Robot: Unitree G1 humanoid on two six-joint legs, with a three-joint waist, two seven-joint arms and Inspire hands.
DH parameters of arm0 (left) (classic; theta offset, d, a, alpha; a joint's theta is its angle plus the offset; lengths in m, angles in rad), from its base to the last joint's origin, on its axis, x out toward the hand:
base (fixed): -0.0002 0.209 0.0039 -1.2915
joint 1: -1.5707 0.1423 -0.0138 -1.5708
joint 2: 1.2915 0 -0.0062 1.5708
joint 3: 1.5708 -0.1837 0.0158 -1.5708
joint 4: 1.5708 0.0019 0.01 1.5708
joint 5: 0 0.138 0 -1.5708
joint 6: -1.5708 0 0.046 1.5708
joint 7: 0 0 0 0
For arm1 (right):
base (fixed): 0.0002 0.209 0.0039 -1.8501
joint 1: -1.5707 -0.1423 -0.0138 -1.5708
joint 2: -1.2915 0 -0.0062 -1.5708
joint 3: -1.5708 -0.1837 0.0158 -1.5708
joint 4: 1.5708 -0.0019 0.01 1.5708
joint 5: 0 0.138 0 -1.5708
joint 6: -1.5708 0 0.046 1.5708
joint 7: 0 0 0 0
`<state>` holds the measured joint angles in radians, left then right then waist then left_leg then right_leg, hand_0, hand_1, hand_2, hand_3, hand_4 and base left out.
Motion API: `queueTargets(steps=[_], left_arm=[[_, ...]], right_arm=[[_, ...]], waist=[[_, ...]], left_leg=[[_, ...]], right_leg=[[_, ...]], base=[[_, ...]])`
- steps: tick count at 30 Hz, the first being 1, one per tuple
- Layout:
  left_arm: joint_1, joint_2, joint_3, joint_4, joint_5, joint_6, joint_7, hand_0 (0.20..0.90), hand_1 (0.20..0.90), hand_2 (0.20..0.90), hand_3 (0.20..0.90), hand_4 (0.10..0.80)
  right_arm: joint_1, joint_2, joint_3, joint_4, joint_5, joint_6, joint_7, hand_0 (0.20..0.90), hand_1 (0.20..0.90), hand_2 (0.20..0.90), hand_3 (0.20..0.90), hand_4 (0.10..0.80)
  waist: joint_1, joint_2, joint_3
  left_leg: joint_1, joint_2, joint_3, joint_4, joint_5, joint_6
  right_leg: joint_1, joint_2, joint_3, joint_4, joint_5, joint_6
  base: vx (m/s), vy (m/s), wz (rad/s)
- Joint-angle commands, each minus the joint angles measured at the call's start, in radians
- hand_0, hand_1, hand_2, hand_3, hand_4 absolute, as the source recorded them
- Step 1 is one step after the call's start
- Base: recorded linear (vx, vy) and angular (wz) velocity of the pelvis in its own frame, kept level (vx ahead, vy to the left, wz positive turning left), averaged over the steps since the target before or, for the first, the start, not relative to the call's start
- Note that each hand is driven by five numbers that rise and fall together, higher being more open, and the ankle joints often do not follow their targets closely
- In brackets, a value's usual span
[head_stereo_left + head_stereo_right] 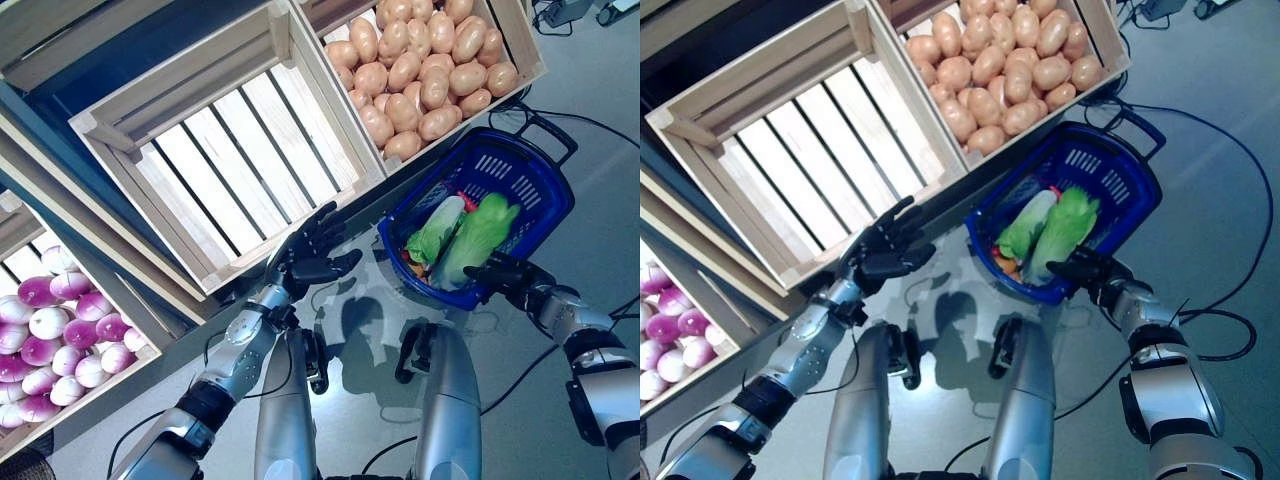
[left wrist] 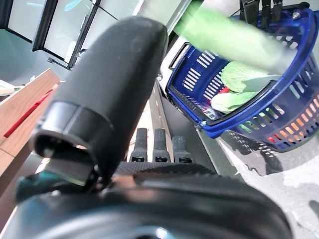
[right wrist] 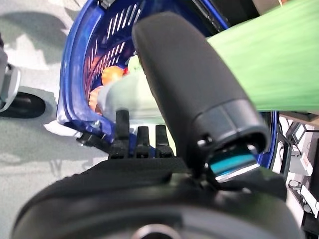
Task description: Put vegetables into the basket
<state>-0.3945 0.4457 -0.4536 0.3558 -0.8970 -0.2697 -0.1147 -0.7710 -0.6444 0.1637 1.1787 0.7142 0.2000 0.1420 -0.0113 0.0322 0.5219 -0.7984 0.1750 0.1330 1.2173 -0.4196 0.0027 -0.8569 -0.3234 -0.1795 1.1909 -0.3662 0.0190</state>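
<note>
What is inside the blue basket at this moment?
The blue basket holds two green leafy vegetables, with something orange and red showing beside them. Anything beneath them is covered.

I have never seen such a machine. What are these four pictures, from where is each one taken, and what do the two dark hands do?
This is a humanoid robot seen from its own cameras. The two wide pictures come from the two eyes in its head, looking down. The two close pictures come from cameras on its wrists, so a thumb fills each. Ahead are three wooden crates: an empty crate, one with potatoes, and one with purple-white round vegetables. A blue basket holds two leafy green vegetables with something orange underneath. The right hand is at the basket's near rim, its fingers curled over the edge. The left hand is open and holds nothing, near the empty crate's front edge.
</note>
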Motion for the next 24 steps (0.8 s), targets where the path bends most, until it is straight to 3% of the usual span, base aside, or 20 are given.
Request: queueTargets(steps=[1, 8, 14, 17, 19, 24], left_arm=[[-0.04, -0.014, 0.024, -0.142, -0.003, -0.117, -0.019, 0.9, 0.9, 0.9, 0.9, 0.8], [-0.025, -0.005, 0.033, -0.158, -0.003, -0.103, -0.026, 0.9, 0.9, 0.9, 0.9, 0.8], [-0.003, 0.015, 0.052, -0.159, 0.001, -0.076, -0.028, 0.9, 0.9, 0.9, 0.9, 0.8], [0.024, 0.022, 0.079, -0.147, 0.006, -0.047, -0.042, 0.9, 0.9, 0.9, 0.9, 0.8], [0.053, 0.019, 0.099, -0.145, 0.022, -0.026, -0.054, 0.9, 0.9, 0.9, 0.9, 0.8], [0.129, 0.005, 0.144, -0.135, 0.053, 0.028, -0.061, 0.9, 0.9, 0.9, 0.9, 0.8]], right_arm=[[-0.054, -0.119, -0.048, 0.015, 0.029, -0.042, -0.016, 0.9, 0.9, 0.9, 0.9, 0.8], [-0.006, -0.11, -0.07, 0.006, 0.031, -0.062, -0.005, 0.9, 0.9, 0.9, 0.9, 0.8], [0.07, -0.091, -0.088, -0.007, 0.025, -0.078, 0.025, 0.9, 0.9, 0.9, 0.9, 0.8], [0.12, -0.073, -0.094, -0.028, 0.024, -0.093, 0.038, 0.9, 0.9, 0.9, 0.9, 0.8], [0.161, -0.062, -0.1, -0.046, 0.044, -0.115, 0.049, 0.9, 0.9, 0.9, 0.9, 0.8], [0.259, -0.003, -0.165, -0.15, 0.197, -0.149, 0.032, 0.9, 0.9, 0.9, 0.9, 0.8]], waist=[[0.017, 0.024, -0.013], [0.024, 0.003, -0.042], [0.047, -0.034, -0.106], [0.055, -0.053, -0.156], [0.057, -0.065, -0.196], [0.059, -0.082, -0.286]], left_leg=[[0.084, -0.038, 0.017, 0.048, -0.133, 0.04], [0.199, -0.026, 0.024, -0.109, -0.06, 0.033], [0.371, -0.008, 0.036, -0.345, 0.018, 0.032], [0.472, -0.008, 0.041, -0.505, 0.081, 0.025], [0.55, -0.013, 0.06, -0.639, 0.143, 0.006], [0.707, -0.049, 0.082, -0.889, 0.249, -0.022]], right_leg=[[0.115, 0.021, 0.013, -0.035, -0.004, -0.014], [0.219, 0.021, 0.003, -0.156, 0.051, 0.005], [0.398, 0.019, -0.056, -0.348, 0.119, 0.026], [0.515, 0.053, -0.083, -0.51, 0.17, 0.03], [0.603, 0.086, -0.099, -0.656, 0.213, 0.034], [0.782, 0.164, -0.102, -0.937, 0.289, 0.043]], base=[[0.0, 0.0, 0.0], [0.013, 0.002, 0.0], [0.082, -0.023, 0.04], [0.124, -0.048, -0.03], [0.161, -0.04, 0.01], [0.182, -0.003, -0.11]])
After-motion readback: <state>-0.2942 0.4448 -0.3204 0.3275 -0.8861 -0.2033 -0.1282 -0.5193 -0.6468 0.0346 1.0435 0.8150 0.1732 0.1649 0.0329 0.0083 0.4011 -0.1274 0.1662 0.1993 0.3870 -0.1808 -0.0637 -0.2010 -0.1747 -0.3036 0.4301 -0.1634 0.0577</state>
